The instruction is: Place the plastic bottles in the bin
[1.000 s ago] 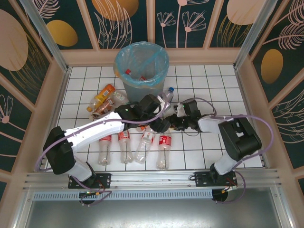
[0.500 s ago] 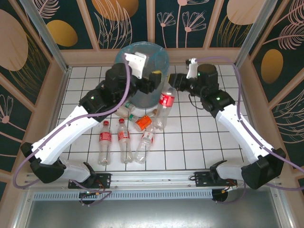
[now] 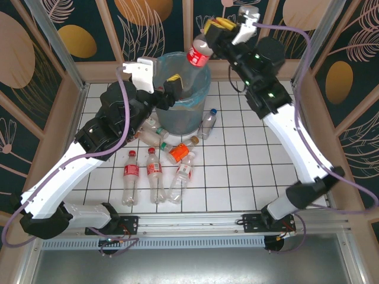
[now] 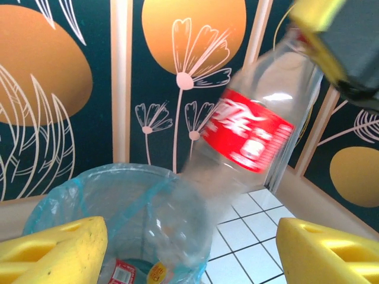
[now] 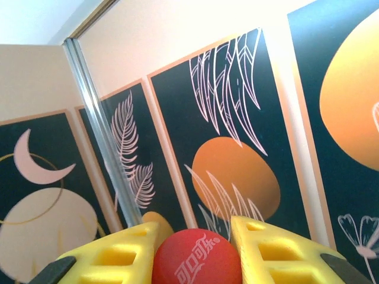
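Note:
My right gripper [image 3: 209, 32] is raised above the bin [image 3: 155, 106], shut on the red cap [image 5: 197, 258] of a clear plastic bottle with a red label [image 3: 199, 51]. That bottle [image 4: 254, 133] hangs tilted, its base over the bin's bag-lined mouth [image 4: 89, 189]. My left gripper [image 3: 172, 84] hovers open at the bin's left rim; nothing sits between its yellow fingers [image 4: 53, 248]. More bottles lie in the bin [image 4: 123, 272]. On the tiles lie three red-labelled bottles [image 3: 155, 177], an orange one [image 3: 179, 154] and a blue-capped one [image 3: 207, 123].
Patterned wall panels [image 3: 148, 23] stand right behind the bin. A wooden frame [image 3: 65, 118] encloses the tiled floor on the left and right. A few more bottles [image 3: 157, 137] lie against the bin's front foot.
Both arms rose from low over the floor bottles. The right gripper carried the red-labelled bottle up and over the bin. The left gripper moved up to the bin's rim.

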Controlling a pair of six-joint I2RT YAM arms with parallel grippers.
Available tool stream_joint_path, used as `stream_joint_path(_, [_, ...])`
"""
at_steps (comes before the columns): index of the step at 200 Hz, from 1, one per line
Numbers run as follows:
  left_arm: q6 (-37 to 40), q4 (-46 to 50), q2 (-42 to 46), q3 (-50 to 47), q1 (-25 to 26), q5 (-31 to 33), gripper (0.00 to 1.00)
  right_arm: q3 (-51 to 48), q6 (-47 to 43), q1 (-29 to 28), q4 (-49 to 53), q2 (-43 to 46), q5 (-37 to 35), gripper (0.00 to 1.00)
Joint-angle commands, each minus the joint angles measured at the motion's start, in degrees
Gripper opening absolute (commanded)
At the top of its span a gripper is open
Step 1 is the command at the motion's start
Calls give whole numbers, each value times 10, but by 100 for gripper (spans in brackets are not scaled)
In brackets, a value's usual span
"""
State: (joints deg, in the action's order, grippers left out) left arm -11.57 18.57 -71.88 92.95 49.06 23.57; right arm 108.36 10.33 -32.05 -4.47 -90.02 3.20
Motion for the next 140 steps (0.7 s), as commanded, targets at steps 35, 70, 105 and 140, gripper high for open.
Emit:
stream_joint_path(35, [6, -22, 37, -35, -1, 31, 78, 38, -52, -17, -57, -158, 24, 0])
stream_joint_path(70, [4, -19, 35, -50, -1, 24, 77, 24, -70, -20, -67, -211, 65, 0])
stream_joint_path(105, [-23, -25, 21, -96, -11, -5, 78, -37, -66, -21, -101, -233, 136, 5])
stream_joint_path(140, [-57, -50, 22, -151, -38, -38, 77, -84, -71, -23, -107, -247, 136, 8])
